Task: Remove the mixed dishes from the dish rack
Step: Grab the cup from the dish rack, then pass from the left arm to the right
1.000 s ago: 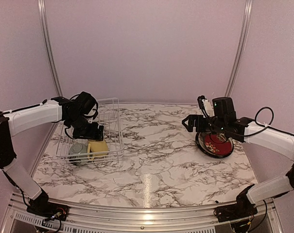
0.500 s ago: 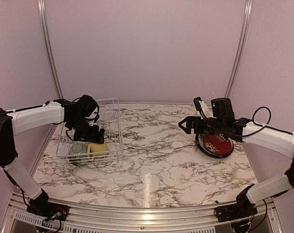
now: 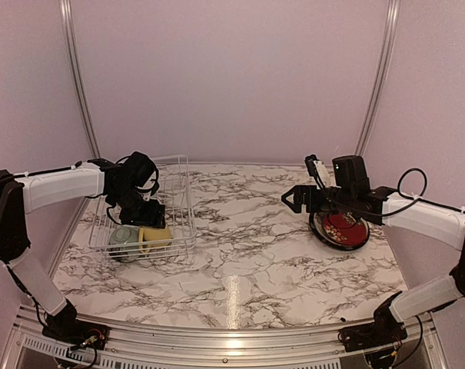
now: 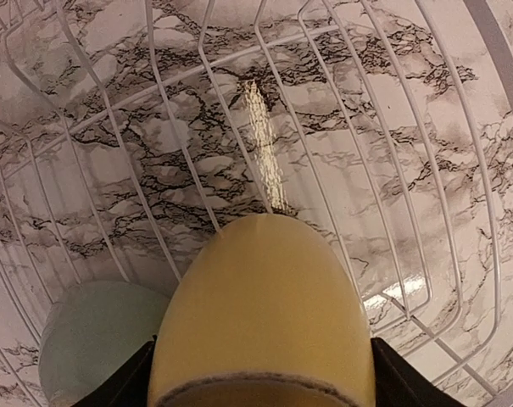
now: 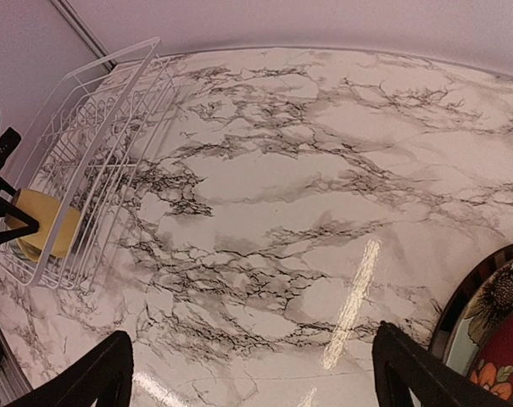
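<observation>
The white wire dish rack (image 3: 178, 173) stands at the left of the table. In it lie a pale yellow mug (image 3: 156, 235) on its side and a pale-green bowl (image 3: 123, 240). My left gripper (image 3: 149, 219) is low over the mug. In the left wrist view its fingers (image 4: 133, 381) stand wide apart on either side of the mug (image 4: 264, 322), with the bowl (image 4: 95, 335) to the left. My right gripper (image 3: 293, 200) is open and empty above the table, left of the dark-rimmed, red-centred plate (image 3: 341, 229). Any other plates are hidden.
The right wrist view shows the rack (image 5: 95, 144) far left with the mug (image 5: 44, 225) in it, and the plate's rim (image 5: 481, 305) at the lower right. Marble tabletop (image 3: 240, 231) lies between rack and plate. Pink walls close in three sides.
My left gripper has come down and closer over the yellow mug. My right gripper has drifted a little left, away from the plate. The dishes have not moved.
</observation>
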`<state>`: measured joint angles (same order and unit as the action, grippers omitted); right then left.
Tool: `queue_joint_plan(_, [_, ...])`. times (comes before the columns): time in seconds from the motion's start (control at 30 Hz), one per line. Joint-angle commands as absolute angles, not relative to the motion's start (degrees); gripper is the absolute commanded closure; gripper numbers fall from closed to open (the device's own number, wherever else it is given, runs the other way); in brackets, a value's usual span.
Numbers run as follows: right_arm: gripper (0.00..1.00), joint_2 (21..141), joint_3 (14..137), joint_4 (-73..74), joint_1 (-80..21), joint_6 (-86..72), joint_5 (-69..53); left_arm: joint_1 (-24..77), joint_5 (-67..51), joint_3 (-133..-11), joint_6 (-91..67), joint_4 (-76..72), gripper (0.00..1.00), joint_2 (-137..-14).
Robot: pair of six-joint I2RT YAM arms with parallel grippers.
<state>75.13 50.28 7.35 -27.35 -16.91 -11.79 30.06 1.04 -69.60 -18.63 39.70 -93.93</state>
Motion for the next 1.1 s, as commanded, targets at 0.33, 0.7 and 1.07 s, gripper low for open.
queue_joint_plan(0.33, [0.05,75.3,51.4,7.5,-27.1,-17.7,-12.7,30.0,3.8,-71.9,-18.7,42.8,0.57,-89.4])
queue_joint_plan(0.7, [0.05,75.3,51.3,7.2,-27.1,-18.3,-13.0,30.0,4.3,-74.4,-19.8,43.2,0.74,-84.2])
queue_joint_plan(1.07, [0.06,76.9,51.9,4.1,-28.2,-20.9,-19.3,29.9,-2.1,-77.9,-23.1,39.8,0.78,-76.7])
